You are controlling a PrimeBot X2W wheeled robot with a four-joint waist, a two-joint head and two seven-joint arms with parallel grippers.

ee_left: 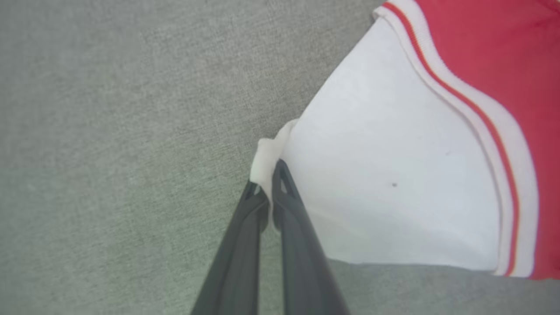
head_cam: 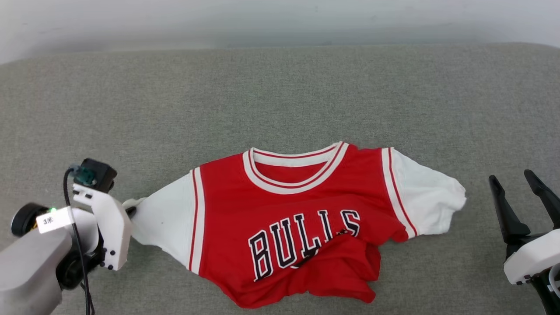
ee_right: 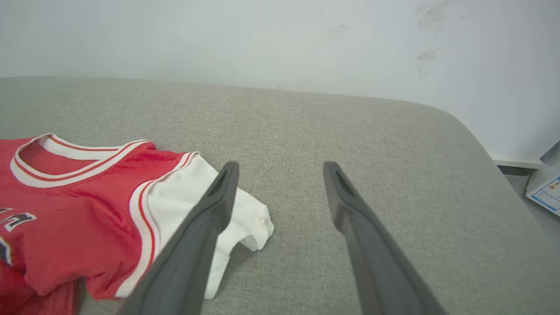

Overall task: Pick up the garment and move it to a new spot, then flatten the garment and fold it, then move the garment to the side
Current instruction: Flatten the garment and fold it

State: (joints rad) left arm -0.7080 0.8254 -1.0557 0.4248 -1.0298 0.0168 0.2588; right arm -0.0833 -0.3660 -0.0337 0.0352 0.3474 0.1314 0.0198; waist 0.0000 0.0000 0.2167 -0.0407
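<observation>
The garment (head_cam: 297,218), a red jersey with white sleeves and black "BULLS" lettering, lies face up on the grey cushion, its lower hem bunched and folded up. My left gripper (head_cam: 130,210) is shut on the tip of the garment's left white sleeve (ee_left: 393,183); in the left wrist view my left gripper (ee_left: 267,179) pinches a small bunch of white cloth. My right gripper (head_cam: 516,181) stands open to the right of the other white sleeve (ee_right: 236,218), apart from it, nothing between its fingers (ee_right: 218,197).
The grey fabric cushion (head_cam: 280,96) stretches wide behind and beside the garment. A pale wall (ee_right: 280,39) runs behind it. The cushion's right end (ee_right: 490,144) rounds off, with a box (ee_right: 544,188) on the floor beyond.
</observation>
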